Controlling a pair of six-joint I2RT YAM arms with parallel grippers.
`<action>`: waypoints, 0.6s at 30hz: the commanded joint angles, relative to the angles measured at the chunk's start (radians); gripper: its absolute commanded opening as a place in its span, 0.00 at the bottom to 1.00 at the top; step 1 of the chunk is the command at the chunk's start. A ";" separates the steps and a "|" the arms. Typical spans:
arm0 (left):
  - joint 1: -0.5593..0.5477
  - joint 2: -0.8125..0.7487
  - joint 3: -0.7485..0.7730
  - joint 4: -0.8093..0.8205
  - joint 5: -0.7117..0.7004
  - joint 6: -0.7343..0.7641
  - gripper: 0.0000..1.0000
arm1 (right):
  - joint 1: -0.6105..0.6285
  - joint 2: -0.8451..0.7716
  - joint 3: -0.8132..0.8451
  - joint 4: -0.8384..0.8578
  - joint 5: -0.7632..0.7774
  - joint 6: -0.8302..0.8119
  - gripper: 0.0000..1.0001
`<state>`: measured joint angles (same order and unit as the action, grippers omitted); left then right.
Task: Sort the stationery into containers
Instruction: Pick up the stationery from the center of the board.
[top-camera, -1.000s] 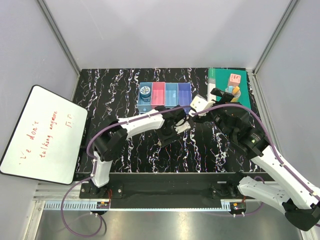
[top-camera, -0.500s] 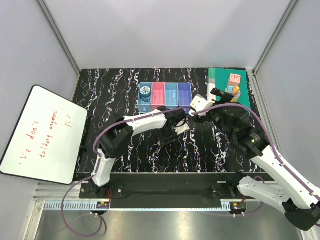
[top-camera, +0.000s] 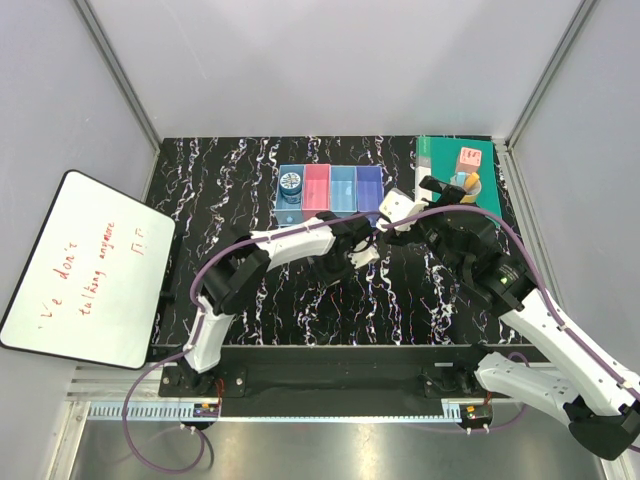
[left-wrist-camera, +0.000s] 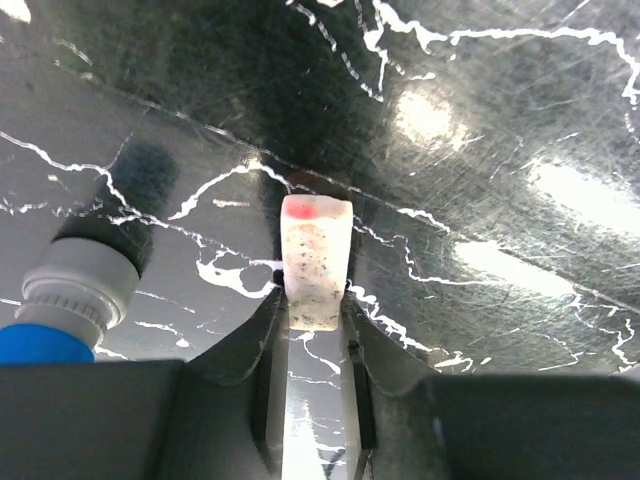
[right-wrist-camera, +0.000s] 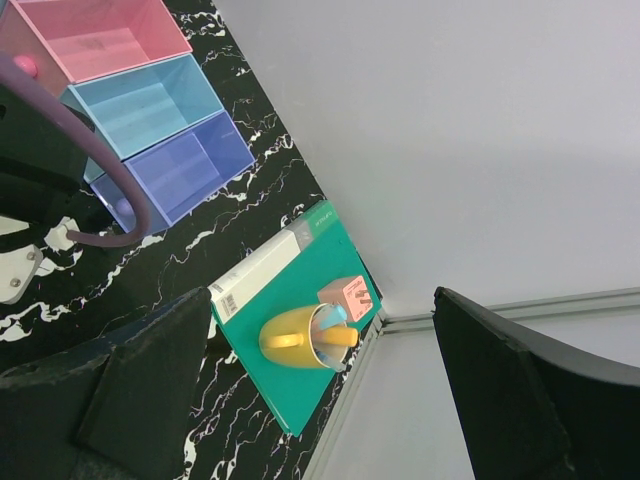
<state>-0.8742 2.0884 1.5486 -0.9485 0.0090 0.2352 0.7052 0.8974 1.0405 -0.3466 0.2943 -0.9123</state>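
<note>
Pinching a pale block (left-wrist-camera: 316, 258) in the left gripper (left-wrist-camera: 315, 302). Pressed tight on both long sides, far end poking out past the fingertips, with a red smudge on that end and grey specks along the face. Low over the black table (left-wrist-camera: 480, 130), on the near side of the bins and roughly in front of the pink and blue ones in the top view. Cannot tell whether the block is touching the surface. Just left of that gripper, lying on the table, a blue cylinder (left-wrist-camera: 62, 305) with a pale ribbed collar.

On the right, spread wide: right gripper (right-wrist-camera: 318, 296), fingers (right-wrist-camera: 140, 390) out at the two sides of its wrist view. Hanging near the right end of the bin row, beside the book, looking toward the back right corner.

Lined up side by side at the back, wall to wall: light blue bin (top-camera: 290, 210), pink bin (top-camera: 316, 188), blue bin (top-camera: 343, 188), purple bin (top-camera: 369, 188). Inside the light blue one, a round blue disc (top-camera: 290, 181).

Right of the row, flat on the table, a green book (top-camera: 488, 165). Standing on it, a yellow mug (right-wrist-camera: 285, 340) with an orange stick (right-wrist-camera: 342, 336) and a light blue item inside. Just beside the mug, a pink cube (right-wrist-camera: 345, 293). Along the book's edge nearest the bins, a white box (right-wrist-camera: 255, 272). At the table's left edge, a whiteboard (top-camera: 85, 270) with red writing.
</note>
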 joint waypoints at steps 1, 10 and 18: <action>0.001 0.004 0.041 0.020 0.037 0.009 0.13 | 0.004 0.000 0.046 0.014 -0.009 0.013 1.00; -0.005 -0.066 0.057 0.020 0.068 0.032 0.07 | 0.004 0.001 0.047 0.018 -0.007 0.007 1.00; -0.011 -0.166 0.131 0.016 0.051 0.058 0.03 | 0.002 0.005 0.049 0.021 -0.006 0.001 1.00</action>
<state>-0.8814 2.0346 1.6016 -0.9489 0.0532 0.2676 0.7052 0.9005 1.0412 -0.3462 0.2943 -0.9123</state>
